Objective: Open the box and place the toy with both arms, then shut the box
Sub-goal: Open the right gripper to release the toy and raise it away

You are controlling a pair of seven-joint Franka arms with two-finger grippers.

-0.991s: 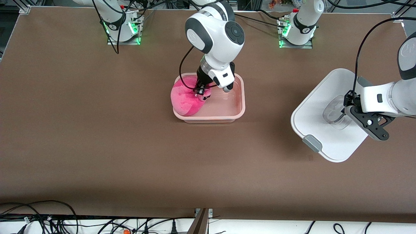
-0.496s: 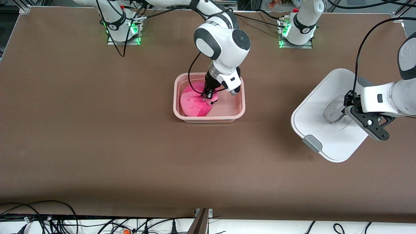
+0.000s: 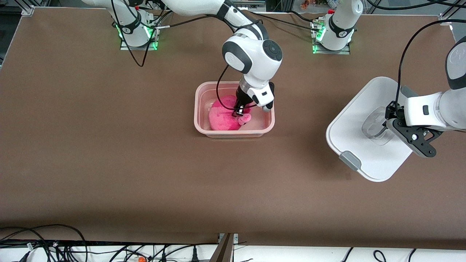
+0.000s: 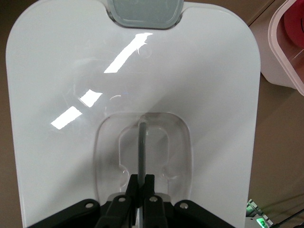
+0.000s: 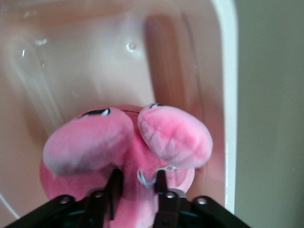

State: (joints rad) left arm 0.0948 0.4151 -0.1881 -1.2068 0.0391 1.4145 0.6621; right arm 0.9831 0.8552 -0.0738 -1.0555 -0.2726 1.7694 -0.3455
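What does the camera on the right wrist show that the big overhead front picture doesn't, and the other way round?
Only the right wrist view shows the toy's two small ears and thin dark eyes close up, with the right end effector opening on the plush between them.

Only the front view shows the whole table, both arms, and the white lid lying toward the left arm's end, with the left end effector shut on its clear centre handle.

Both show the pink toy inside the open box, being let go by the right end effector.

No readable text, labels, brand marks or numbers on anything in view.
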